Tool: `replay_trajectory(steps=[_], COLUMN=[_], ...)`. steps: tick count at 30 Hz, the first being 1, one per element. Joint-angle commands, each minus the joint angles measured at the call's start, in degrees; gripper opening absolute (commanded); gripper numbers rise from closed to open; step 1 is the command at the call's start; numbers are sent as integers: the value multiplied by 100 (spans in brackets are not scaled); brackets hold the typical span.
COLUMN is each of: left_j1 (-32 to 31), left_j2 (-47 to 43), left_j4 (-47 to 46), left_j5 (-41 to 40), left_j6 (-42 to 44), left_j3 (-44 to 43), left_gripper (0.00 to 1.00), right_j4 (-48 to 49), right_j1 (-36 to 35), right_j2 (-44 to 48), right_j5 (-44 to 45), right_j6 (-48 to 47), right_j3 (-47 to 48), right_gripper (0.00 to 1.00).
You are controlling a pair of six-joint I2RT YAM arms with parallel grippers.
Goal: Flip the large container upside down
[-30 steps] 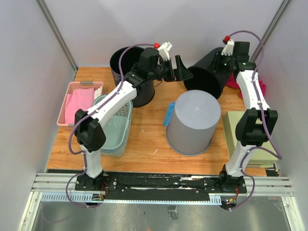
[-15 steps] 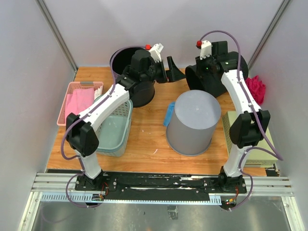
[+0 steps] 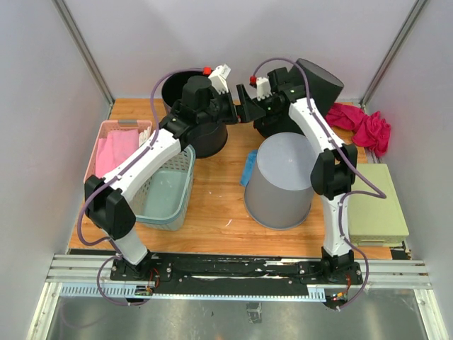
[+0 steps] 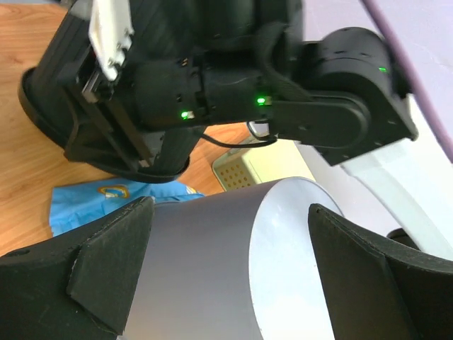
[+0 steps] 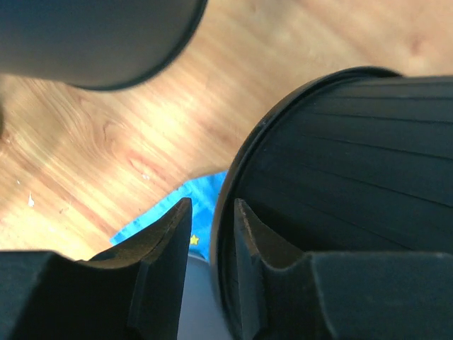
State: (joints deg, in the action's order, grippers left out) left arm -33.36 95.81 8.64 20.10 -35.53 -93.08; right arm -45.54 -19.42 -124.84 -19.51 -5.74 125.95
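Large black container (image 3: 313,83): sits directly behind the grey upturned bin (image 3: 287,177), tipped well past horizontal. Its flat base points up and away from the bin. Its mouth faces down toward the counter (image 3: 212,205), at the bin's far edge.

Right claw (image 5: 211,207): clamped on the container's rim, one finger on each side of the lip, on the side nearest the bin.

Left claw (image 4: 230,212): spread wide and holding nothing. It hovers above the bin's back-left edge, close to the right wrist and apart from the container.

Judgement: the long axis needs further rotation about the gripped rim to set the mouth flat. The right arm carries this alone. Clearance to the bin looks tight.
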Motion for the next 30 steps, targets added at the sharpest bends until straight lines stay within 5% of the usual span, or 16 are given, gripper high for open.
replay_trajectory(steps=[1, 8, 18, 30], left_j1=[41, 41, 41, 62], left_j2=[-228, -360, -786, -1290], left_j4=[-126, -76, 302, 1847], left_j5=[-126, -147, -419, -2191], left_j6=[164, 217, 509, 1687], left_j3=[73, 136, 117, -664], left_gripper=[95, 95, 96, 99], right_j4=[-686, -603, -466, -408], right_j1=[3, -3, 307, 757], right_j2=[-163, 256, 530, 1352], right_j5=[79, 552, 2994, 2782], right_j6=[261, 413, 564, 912], right_j3=[27, 25, -522, -1003], right_gripper=[35, 43, 47, 50])
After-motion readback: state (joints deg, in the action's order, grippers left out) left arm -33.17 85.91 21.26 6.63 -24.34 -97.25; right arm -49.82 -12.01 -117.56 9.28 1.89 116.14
